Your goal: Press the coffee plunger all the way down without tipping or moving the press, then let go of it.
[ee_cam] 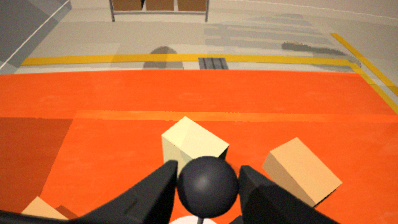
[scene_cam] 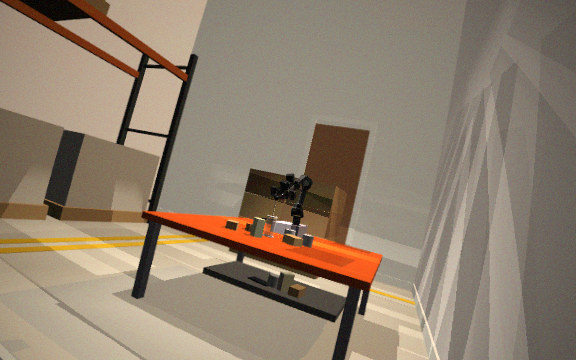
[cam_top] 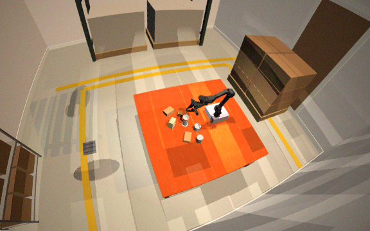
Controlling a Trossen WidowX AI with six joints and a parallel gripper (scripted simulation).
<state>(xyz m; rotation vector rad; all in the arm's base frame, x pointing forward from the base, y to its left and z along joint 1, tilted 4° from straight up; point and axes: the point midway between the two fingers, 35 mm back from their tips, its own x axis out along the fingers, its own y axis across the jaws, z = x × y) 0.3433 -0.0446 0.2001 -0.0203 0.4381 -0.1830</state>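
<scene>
Nowhere could any words be read. The gripper (ee_cam: 207, 187) squeezed the round black ball (ee_cam: 206, 186) atop the coffee press (cam_top: 185, 120), which stood upright on the orange table (cam_top: 223, 151).

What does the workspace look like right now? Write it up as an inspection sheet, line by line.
Surface: orange table top on dark legs, patched in lighter and darker orange.
Job's things: coffee press upright; its black round plunger knob still stands high on a thin rod.
Clutter: cream box and tan cardboard box beyond the knob; two grey cylinders and more tan boxes nearby.
Grippers: black parallel-jaw gripper shut on the plunger knob, one finger at each side.
Cables: nothing seen.
Surroundings: stacked brown cartons, brown door, yellow floor lines, dark shelf rack.
</scene>
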